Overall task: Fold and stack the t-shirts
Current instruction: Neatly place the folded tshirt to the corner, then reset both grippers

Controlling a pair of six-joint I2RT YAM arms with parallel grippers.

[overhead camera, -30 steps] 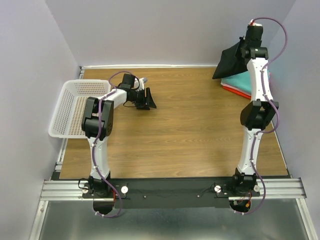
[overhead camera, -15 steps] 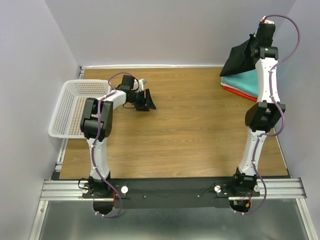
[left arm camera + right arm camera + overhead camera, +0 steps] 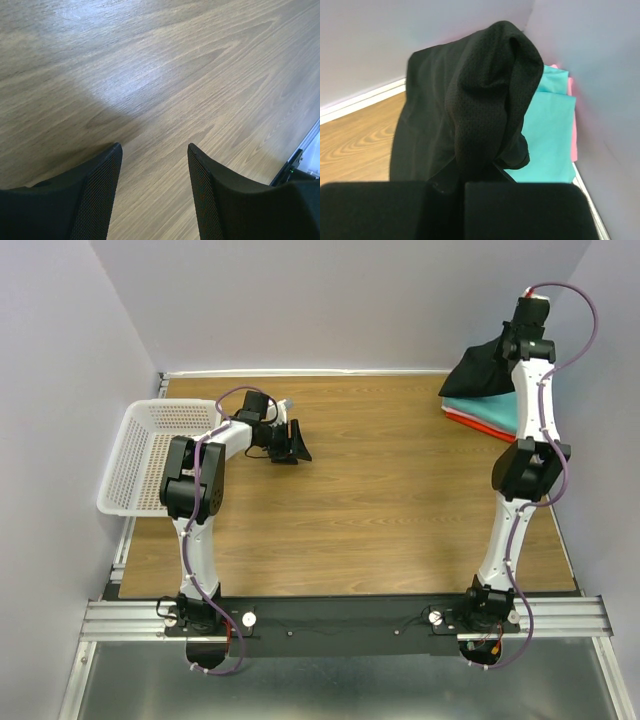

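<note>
My right gripper is shut on the black t-shirt and holds it up over the far right corner; the cloth hangs bunched from the jaws. Under it lies a stack of folded tees: teal on top, red-orange showing at its edge, and pink against the wall in the right wrist view. The teal tee also shows in the right wrist view. My left gripper is open and empty, low over bare wood; its fingers hold nothing.
A white lattice basket stands at the table's left edge, beside the left arm. Grey walls close in at the back and both sides. The wooden table lies between the arms.
My right gripper has carried the black t-shirt farther right, and the cloth still hangs over the stack. The left arm has not moved.
</note>
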